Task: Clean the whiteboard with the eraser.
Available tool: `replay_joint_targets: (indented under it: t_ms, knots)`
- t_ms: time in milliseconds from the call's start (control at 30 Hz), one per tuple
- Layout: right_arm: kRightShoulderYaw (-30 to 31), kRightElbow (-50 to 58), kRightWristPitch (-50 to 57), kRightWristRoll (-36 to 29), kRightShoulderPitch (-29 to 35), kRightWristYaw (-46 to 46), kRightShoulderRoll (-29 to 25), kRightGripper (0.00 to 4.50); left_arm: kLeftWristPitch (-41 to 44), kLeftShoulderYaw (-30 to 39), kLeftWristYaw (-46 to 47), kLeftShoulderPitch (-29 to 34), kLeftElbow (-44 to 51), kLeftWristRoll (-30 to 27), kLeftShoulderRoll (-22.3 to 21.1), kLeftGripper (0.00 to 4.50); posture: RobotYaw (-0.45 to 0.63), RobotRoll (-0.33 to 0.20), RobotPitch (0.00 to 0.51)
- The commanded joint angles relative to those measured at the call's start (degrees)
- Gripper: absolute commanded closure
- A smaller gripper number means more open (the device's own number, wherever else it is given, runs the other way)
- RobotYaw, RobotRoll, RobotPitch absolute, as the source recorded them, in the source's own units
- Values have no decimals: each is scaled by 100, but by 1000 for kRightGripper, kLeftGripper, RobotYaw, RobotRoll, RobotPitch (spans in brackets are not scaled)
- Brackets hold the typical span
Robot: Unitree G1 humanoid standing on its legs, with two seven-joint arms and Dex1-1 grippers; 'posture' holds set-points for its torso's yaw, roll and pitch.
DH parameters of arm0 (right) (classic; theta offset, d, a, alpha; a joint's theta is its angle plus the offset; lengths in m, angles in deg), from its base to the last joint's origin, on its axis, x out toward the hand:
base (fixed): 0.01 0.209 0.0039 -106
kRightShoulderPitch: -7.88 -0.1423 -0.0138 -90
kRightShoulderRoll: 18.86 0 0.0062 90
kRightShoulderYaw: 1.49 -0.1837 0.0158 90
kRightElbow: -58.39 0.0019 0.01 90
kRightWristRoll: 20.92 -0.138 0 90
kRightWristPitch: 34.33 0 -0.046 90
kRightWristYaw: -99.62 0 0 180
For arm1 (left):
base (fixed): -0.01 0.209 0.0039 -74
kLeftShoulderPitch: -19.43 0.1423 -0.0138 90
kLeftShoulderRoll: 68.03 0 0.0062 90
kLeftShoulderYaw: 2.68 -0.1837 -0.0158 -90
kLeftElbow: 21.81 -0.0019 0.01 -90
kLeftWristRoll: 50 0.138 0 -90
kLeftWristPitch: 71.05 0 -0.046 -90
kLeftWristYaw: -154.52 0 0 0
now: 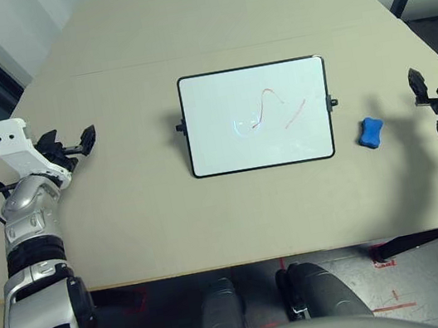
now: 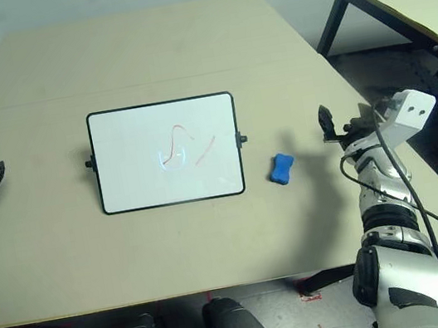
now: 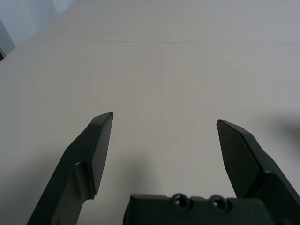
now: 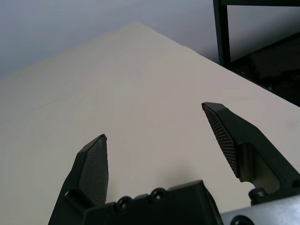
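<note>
So far nothing is gripped: the whiteboard (image 1: pixel 256 115) lies flat mid-table with its red pen marks unwiped, and the eraser (image 1: pixel 372 132) sits on the table (image 1: pixel 144 218) just beside the board's right edge. Both the left gripper (image 1: pixel 73 144) and the right gripper (image 2: pixel 345 123) hover with fingers spread wide and empty, well out to either side. By my reading the opening step, fetching the eraser, is pending, so the right gripper should swing inward, descend and straddle the block's pinched waist.

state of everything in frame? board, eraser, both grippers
whiteboard: flat on the table, red marks not yet wiped
eraser: on the table right of the board, untouched
left gripper: open, empty
right gripper: open, empty
</note>
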State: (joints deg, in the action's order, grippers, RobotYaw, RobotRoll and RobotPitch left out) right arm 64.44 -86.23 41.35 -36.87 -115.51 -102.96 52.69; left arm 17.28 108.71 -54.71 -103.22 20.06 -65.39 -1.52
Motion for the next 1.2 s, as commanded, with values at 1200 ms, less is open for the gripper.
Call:
replay_joint_targets:
  t_ms: [1200]
  knots:
    - [170, 6092, 9472, -490, -54, 2726, 1219, 19, 5571, -1790, -1997, -322, 6262, -1922, -763, 0, -49, 0, 109]
